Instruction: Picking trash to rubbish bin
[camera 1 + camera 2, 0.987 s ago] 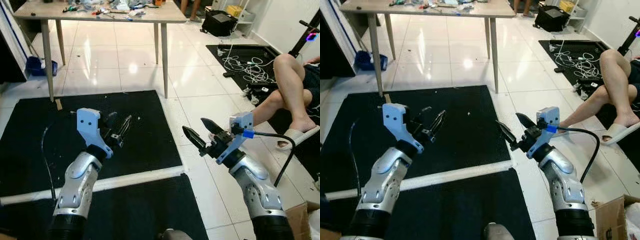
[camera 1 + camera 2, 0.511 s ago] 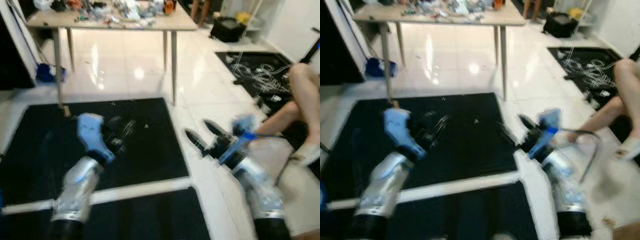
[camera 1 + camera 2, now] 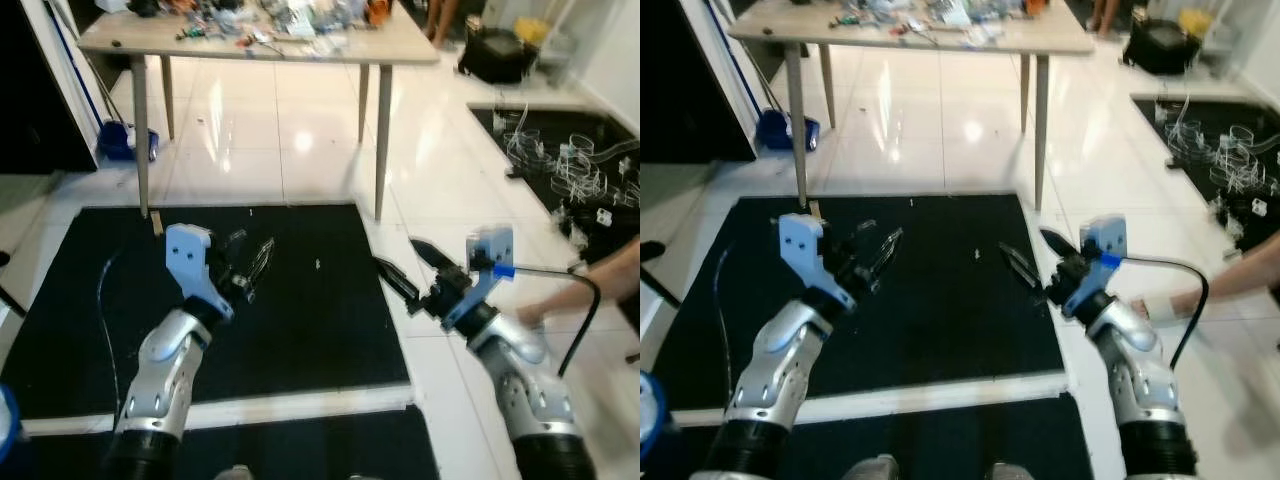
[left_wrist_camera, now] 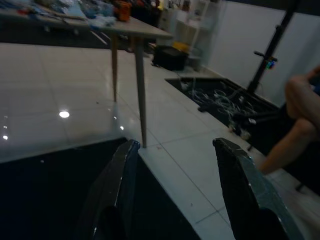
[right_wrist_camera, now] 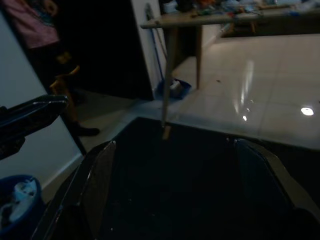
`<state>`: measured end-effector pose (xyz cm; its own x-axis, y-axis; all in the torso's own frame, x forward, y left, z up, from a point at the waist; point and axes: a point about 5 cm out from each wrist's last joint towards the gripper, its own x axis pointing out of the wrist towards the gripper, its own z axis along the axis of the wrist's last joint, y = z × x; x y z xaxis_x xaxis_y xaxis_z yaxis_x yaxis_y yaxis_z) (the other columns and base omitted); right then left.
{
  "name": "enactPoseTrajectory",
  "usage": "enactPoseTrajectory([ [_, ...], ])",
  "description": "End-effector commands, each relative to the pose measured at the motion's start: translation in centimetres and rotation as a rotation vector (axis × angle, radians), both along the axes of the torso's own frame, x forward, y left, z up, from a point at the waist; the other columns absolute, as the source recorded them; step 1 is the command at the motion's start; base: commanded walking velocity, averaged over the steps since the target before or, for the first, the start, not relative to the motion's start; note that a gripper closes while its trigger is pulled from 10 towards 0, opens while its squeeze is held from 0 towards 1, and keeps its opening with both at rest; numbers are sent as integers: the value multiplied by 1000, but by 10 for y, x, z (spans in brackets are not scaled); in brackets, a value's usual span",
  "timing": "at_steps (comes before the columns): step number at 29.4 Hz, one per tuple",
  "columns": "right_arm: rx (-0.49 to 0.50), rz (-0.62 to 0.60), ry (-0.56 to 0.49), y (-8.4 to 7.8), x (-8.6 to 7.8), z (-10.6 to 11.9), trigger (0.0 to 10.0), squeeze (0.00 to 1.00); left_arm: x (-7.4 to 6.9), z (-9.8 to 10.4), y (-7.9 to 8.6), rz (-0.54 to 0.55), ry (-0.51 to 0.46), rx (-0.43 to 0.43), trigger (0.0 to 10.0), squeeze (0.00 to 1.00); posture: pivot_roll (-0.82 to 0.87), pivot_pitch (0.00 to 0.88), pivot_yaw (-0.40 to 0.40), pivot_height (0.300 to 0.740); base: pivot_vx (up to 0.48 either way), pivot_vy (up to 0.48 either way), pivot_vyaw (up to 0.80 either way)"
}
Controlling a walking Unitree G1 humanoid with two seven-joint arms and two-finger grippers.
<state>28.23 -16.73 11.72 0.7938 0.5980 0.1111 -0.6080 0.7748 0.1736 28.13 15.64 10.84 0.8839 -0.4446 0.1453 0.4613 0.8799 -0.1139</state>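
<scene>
Black matting (image 3: pixel 300 310) lay under both raised arms, which looked carried ready while the robot searched. The left gripper (image 3: pixel 252 272) and right gripper (image 3: pixel 408 268) hovered above it, fingers spread wide and empty, touching nothing. A blue bin (image 5: pixel 15 212) holding scraps stood by the mat's edge, probably the rubbish bin. Farther off, the littered wooden table (image 3: pixel 300 45) stood on white tiles.
</scene>
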Motion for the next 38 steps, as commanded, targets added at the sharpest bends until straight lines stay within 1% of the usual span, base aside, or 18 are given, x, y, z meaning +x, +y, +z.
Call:
enactPoseTrajectory([
  [1,-19,-20,1,-8,-1,-1,10000,0,1,1,-5,-25,-9,-10,10000,0,-48,0,-37,740,352,0,-800],
  [4,-16,-21,0,-8,-1,-1,10000,0,1,1,-5,-26,-9,-10,10000,0,-48,0,-37,740,352,0,-800],
  [20,-9,-25,-4,-8,0,1,10000,0,2,4,-5,-33,-25,-8,10000,0,-47,0,-39,740,364,0,0],
  [38,-11,-25,-8,-8,0,2,10000,0,2,6,-6,-39,-31,-8,10000,0,-49,0,-35,740,480,0,0],
])
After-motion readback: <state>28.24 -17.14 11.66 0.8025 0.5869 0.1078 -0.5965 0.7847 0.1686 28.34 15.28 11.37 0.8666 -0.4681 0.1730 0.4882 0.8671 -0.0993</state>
